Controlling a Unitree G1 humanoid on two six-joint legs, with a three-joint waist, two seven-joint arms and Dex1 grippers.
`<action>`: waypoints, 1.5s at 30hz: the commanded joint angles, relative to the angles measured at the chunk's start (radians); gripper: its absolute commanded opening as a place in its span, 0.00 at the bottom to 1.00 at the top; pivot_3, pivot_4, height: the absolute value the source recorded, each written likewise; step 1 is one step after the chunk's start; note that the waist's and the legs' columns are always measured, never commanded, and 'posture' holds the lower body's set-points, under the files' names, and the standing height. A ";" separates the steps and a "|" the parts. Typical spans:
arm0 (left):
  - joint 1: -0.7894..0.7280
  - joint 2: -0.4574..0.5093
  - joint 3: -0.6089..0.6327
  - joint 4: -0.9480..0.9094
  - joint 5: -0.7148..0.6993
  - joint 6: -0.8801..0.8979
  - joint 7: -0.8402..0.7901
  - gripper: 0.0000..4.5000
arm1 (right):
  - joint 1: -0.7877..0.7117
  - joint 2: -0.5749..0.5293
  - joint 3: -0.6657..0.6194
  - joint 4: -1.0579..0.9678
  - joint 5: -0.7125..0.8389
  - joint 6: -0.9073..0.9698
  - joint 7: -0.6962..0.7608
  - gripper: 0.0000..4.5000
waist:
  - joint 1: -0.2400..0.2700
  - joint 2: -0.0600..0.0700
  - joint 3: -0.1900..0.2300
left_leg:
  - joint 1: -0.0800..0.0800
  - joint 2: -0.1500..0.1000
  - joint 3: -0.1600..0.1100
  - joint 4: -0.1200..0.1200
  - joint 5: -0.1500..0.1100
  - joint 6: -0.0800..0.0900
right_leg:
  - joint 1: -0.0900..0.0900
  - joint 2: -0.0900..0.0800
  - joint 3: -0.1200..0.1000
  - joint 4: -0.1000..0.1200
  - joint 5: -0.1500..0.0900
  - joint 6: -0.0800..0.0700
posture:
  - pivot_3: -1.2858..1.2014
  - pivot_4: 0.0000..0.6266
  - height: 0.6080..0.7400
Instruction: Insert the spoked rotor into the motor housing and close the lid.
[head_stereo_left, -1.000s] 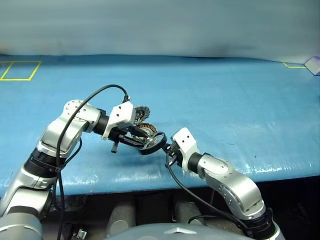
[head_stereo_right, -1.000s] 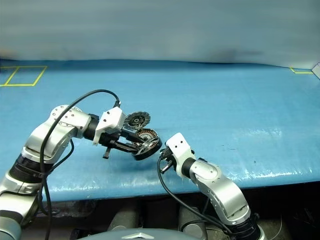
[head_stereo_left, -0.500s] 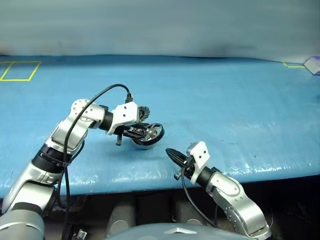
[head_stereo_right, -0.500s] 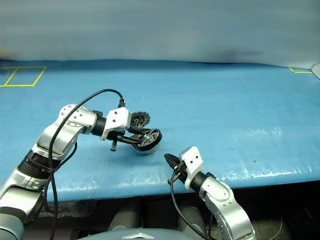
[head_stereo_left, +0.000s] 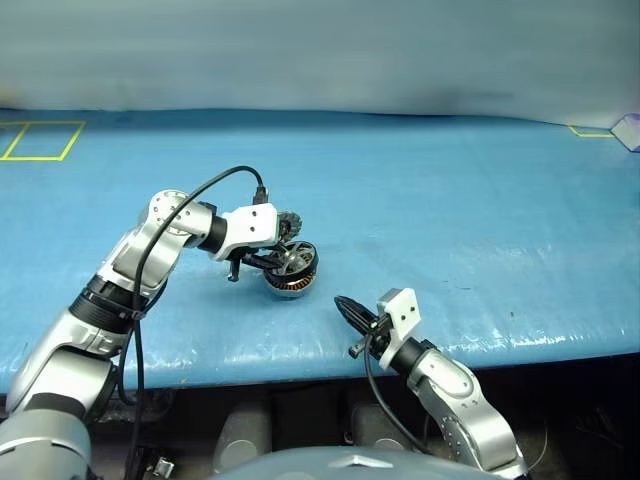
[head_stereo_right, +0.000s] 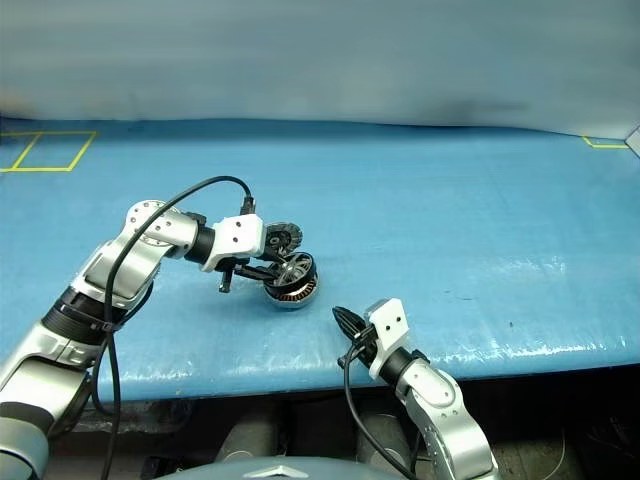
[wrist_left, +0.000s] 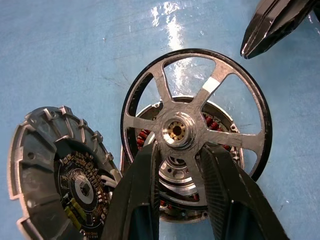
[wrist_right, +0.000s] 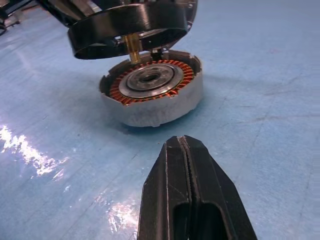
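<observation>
Rotor (wrist_left: 192, 131) held just above the housing (wrist_right: 152, 92), not yet seated.

The left gripper (wrist_left: 178, 165) pinched one spoke beside the hub; the rotor lay almost flat, slightly tilted, its brass shaft pointing down toward the housing's centre. The housing sat open-side up on the blue table (head_stereo_left: 470, 200), lid (wrist_left: 55, 172) swung open beside it. The right gripper (wrist_right: 186, 150), fingers pressed together and empty, hung nearby.

Even overhead light, white glare patches on the blue table cover (wrist_left: 170, 25), soft-blurred far background.
</observation>
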 joint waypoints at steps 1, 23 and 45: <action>-0.025 0.006 0.002 0.003 0.018 -0.024 -0.007 0.20 | -0.003 0.010 -0.014 -0.014 0.013 -0.025 0.001 0.00 | 0.000 0.000 0.000 | 0.000 0.000 0.000 0.000 0.000 0.000 | 0.000 0.000 0.000 0.000 0.000 0.000 | 0.52 0.24 1.00; -0.033 -0.048 -0.022 0.051 0.114 -0.074 0.024 0.20 | -0.013 0.011 -0.002 -0.012 -0.013 0.014 -0.031 0.00 | 0.002 0.000 0.000 | 0.000 0.000 0.000 0.000 0.000 0.000 | 0.000 0.000 0.000 0.000 0.000 0.000 | 0.52 0.24 1.00; -0.019 -0.026 -0.003 -0.013 0.109 -0.028 0.013 0.20 | -0.024 0.006 -0.004 -0.005 -0.019 0.037 -0.040 0.00 | 0.002 0.000 0.000 | 0.000 0.000 0.000 0.000 0.000 0.000 | 0.000 0.000 0.000 0.001 0.000 0.000 | 0.52 0.24 1.00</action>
